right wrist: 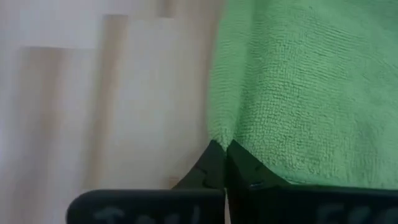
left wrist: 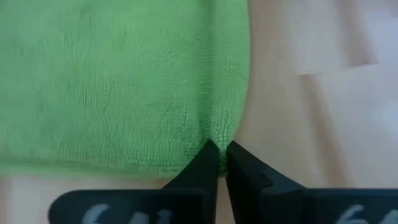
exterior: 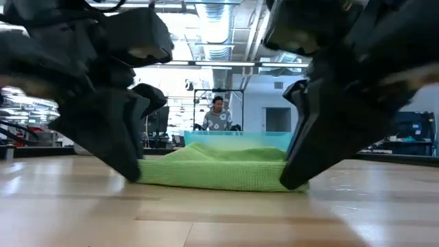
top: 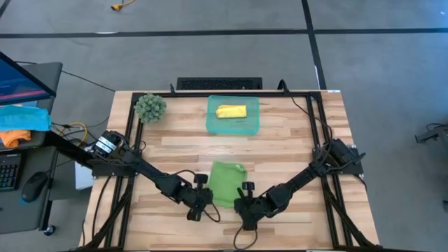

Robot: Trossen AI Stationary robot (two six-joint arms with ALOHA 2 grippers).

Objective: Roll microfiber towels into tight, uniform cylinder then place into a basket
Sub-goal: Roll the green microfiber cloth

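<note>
Both grippers, left (left wrist: 219, 155) and right (right wrist: 225, 152), have fingers pinched on the near corners of the light green towel (top: 227, 183) lying on the bench (top: 294, 147); lift evenly, then roll tightly toward the basket (top: 233, 126).

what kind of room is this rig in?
Probably a lab or open workshop: a wooden table on grey concrete floor, a desk with monitor and keyboard beside it, and in the low view exposed ceiling ducts with a person behind.

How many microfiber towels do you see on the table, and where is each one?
2. The yellow towel lies rolled inside the basket at the table's far side. The green towel lies on the near side, its near corners pinched by the left gripper and right gripper.
</note>
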